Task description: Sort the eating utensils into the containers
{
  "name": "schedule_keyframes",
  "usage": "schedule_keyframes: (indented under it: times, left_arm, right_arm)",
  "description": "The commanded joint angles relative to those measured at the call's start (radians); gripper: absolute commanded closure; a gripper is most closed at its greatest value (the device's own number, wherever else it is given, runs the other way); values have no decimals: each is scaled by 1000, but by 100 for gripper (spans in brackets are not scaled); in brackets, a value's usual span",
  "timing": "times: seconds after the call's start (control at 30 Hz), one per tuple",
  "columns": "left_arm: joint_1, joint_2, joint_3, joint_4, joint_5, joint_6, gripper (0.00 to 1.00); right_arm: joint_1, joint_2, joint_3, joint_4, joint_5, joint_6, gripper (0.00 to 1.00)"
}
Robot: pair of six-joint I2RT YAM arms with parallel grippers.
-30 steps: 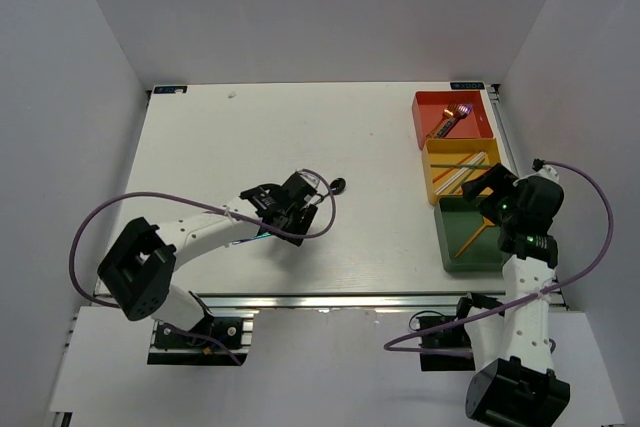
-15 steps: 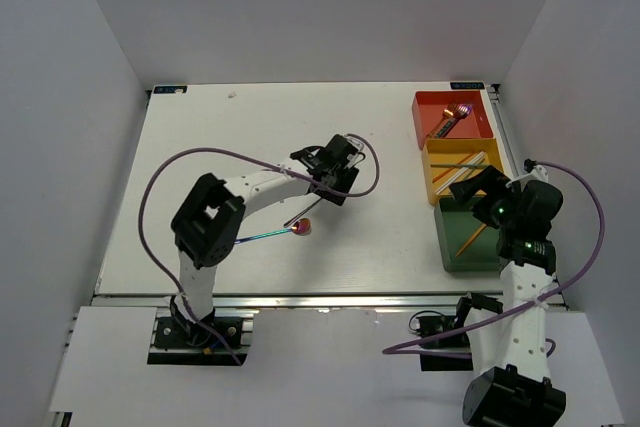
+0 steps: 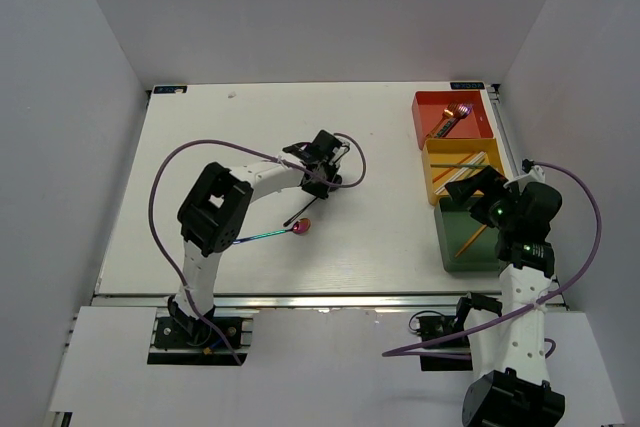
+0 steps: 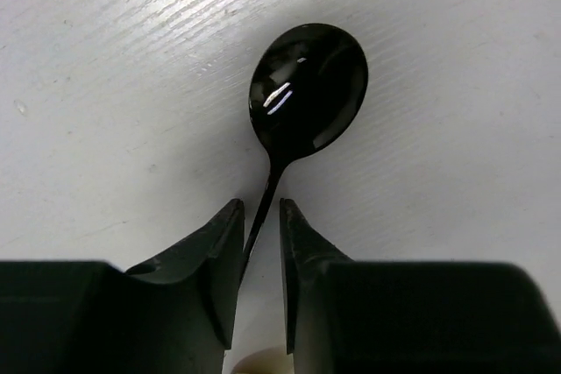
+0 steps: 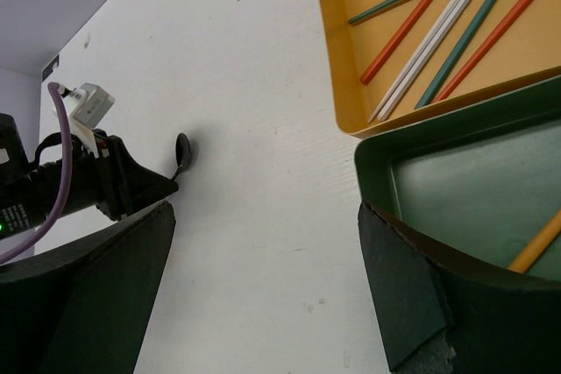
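1. Left arm has swung out from the near middle of the table [image 3: 220, 147] over the last second. The left gripper [image 4: 261, 221] now sits at the black spoon [image 4: 308, 89].
2. The swing has uncovered an iridescent spoon [image 3: 268, 236], which lies flat on the table just nearer than that gripper.
3. Left gripper state: the fingers [image 4: 219, 256] have drawn in and straddle the black spoon's thin handle. A sliver of gap shows beside the handle, so a firm clamp cannot be confirmed.
4. The black spoon lies on the table, bowl pointing away from the gripper.
5. Right gripper [image 5: 263, 216] state: spread wide, holding nothing. It hovers at the left edge of the green tray [image 5: 386, 172].
6. The green tray holds one orange utensil [image 5: 535, 247].
7. The yellow tray [image 5: 326, 41], next beyond it, holds orange, teal and white chopsticks [image 5: 438, 45].
8. The red tray [image 3: 422, 122], farthest back, holds a purple-tipped utensil [image 3: 452, 119].
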Motion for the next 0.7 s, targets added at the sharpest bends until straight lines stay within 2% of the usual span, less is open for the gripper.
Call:
schedule_keyframes:
  times: [0.0,0.1,0.23,0.53,0.63,0.67]
  left_arm:
    - [-9,-2,-69,35,59,-19,68]
    - [-10,-4,-103,61,55,-37,78]
    - [-10,22,-90,52,17,-58,100]
    - [-13,4,32,48,-126,-39,100]
    - [-20,-34,73,38,-118,-17,100]
    - [-32,-50,75,54,-106,-8,100]
  right_arm:
    - [4,-8,7,47,-27,16,11]
    - [4,-11,11,45,-29,17,11]
    - [4,-15,7,50,-40,28,11]
    - [6,-5,-41,122,-124,96,11]
    - [6,-6,-64,169,-153,120,11]
    - [6,-5,-94,201,-209,152,11]
